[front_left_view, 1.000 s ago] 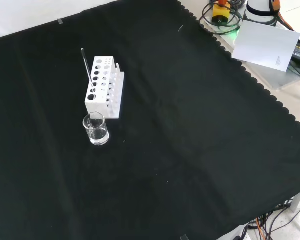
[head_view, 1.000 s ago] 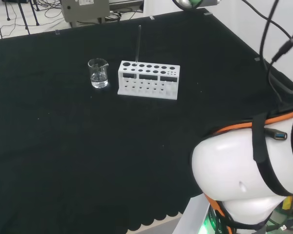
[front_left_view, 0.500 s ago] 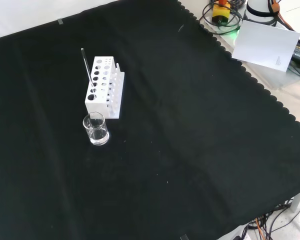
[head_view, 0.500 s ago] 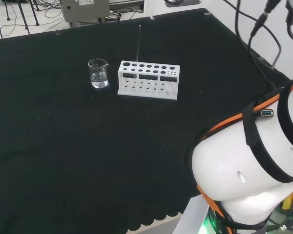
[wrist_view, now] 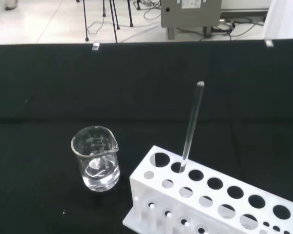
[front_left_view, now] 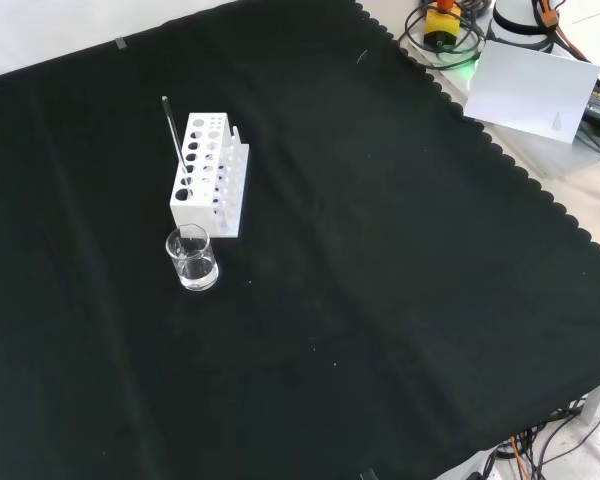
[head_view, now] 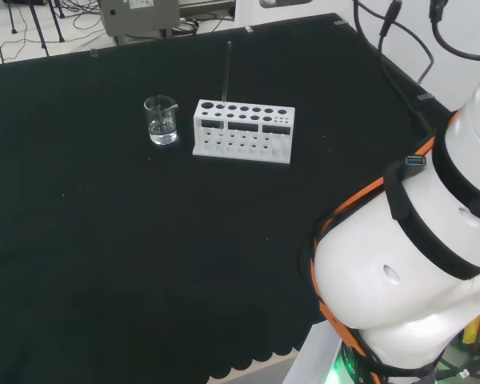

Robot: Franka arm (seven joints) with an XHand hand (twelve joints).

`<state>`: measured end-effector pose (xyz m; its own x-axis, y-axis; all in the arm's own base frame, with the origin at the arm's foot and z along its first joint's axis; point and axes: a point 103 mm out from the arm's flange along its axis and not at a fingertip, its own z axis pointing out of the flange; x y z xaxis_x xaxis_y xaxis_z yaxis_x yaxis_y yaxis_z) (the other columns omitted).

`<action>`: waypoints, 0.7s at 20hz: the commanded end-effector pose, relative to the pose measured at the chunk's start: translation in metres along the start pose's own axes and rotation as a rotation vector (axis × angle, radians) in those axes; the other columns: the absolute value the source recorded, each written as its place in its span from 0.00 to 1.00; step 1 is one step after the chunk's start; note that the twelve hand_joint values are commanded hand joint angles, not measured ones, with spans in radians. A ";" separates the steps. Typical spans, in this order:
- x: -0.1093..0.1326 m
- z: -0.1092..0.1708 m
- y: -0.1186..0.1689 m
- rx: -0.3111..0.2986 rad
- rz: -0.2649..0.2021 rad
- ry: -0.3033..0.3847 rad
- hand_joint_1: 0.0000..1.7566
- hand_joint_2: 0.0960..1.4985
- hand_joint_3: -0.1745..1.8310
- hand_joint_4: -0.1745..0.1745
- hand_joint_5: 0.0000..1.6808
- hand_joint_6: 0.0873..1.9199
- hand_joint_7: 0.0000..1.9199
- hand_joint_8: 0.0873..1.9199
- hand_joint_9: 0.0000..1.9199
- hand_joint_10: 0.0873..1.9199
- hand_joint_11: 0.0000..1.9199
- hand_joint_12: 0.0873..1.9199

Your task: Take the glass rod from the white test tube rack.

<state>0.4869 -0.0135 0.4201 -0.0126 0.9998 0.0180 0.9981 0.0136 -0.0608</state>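
Nearest the front camera, just before the white test tube rack (front_left_view: 208,175), stands a small clear beaker (front_left_view: 192,258) on the black-clothed surface (front_left_view: 380,260). At the rack's beaker end, the glass rod (front_left_view: 175,140) stands in a hole, rising well above the rack and leaning slightly. Whether the hand is released or clenched I cannot tell.
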 end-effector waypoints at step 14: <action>-0.043 0.066 0.103 0.082 -0.035 0.025 0.30 0.62 0.28 0.07 0.26 0.00 0.33 0.45 0.45 0.42 0.30 0.67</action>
<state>0.5438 -0.0356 0.3899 -0.0268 0.9994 0.0205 0.9956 0.0285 -0.0891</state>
